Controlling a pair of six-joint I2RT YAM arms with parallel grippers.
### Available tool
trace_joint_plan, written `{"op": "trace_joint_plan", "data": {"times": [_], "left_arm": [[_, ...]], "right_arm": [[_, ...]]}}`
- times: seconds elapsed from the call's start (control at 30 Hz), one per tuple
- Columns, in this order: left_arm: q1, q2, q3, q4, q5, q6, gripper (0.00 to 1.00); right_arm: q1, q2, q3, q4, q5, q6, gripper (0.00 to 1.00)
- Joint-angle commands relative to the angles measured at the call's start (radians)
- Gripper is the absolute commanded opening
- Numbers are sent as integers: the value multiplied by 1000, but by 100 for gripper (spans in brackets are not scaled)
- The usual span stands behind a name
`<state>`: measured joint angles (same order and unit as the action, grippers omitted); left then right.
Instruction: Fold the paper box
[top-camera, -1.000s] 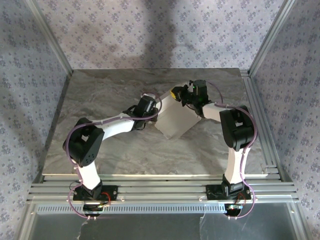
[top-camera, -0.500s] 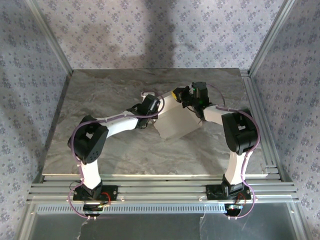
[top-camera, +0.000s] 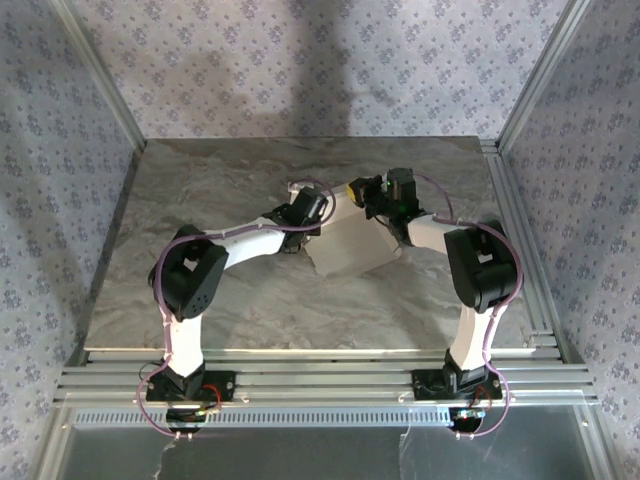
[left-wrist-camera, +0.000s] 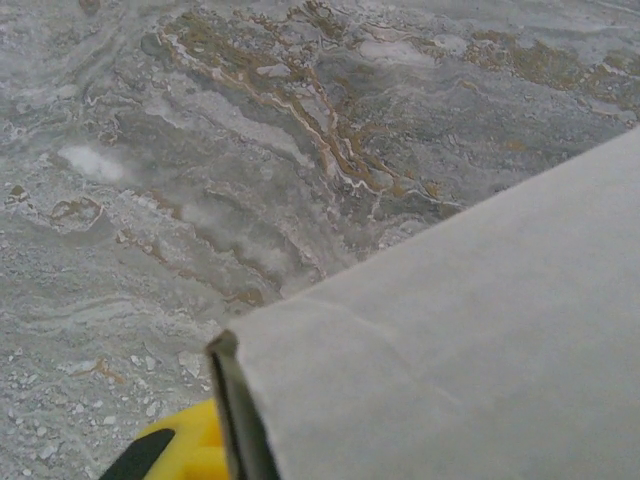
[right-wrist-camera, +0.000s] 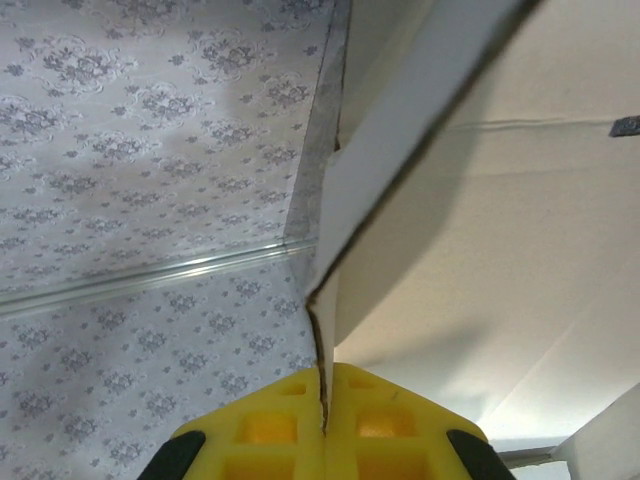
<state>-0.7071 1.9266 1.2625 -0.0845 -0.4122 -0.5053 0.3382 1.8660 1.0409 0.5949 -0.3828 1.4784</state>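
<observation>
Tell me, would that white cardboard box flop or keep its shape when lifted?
Probably light: the paper box is thin sheet, its edge slim where the right claw pinches it. Likely holds shape, since its panels look flat, but may hinge at creases. It could slide on the smooth table.

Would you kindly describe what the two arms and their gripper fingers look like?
The left arm and right arm are built alike, with smooth white tubular links between bulky black joint housings. Thin purple cables loop loosely alongside them. The fingers are bright yellow plastic with square moulded recesses and black trim at the sides.
</observation>
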Motion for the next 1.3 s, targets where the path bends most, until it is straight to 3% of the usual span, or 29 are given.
{"op": "trace_joint_plan", "data": {"times": [0.0,0.13,0.4,0.53,0.67,0.9,0.97,1.27], "left_arm": [[-3,49,29,-30,-18,-5,10],[-3,75,64,-88,-71,-24,0],[-5,90,67,-118,-116,-41,0],[-6,104,66,-110,-86,-38,17],[-4,109,70,-101,-84,-33,20],[4,123,86,-116,-57,-43,9],[4,126,88,-122,-58,-44,1],[4,111,103,-237,-200,-94,0]], "right_arm": [[19,-31,-18,-12,-44,12,0],[17,-44,-29,-15,-32,26,0],[15,-73,-48,-36,-8,48,0],[16,-72,-47,-42,-10,54,0],[18,-75,-50,-46,-8,54,0],[16,-76,-51,-36,-6,83,0],[14,-79,-51,-35,-1,92,0],[15,-91,-75,-4,5,106,0]]}}
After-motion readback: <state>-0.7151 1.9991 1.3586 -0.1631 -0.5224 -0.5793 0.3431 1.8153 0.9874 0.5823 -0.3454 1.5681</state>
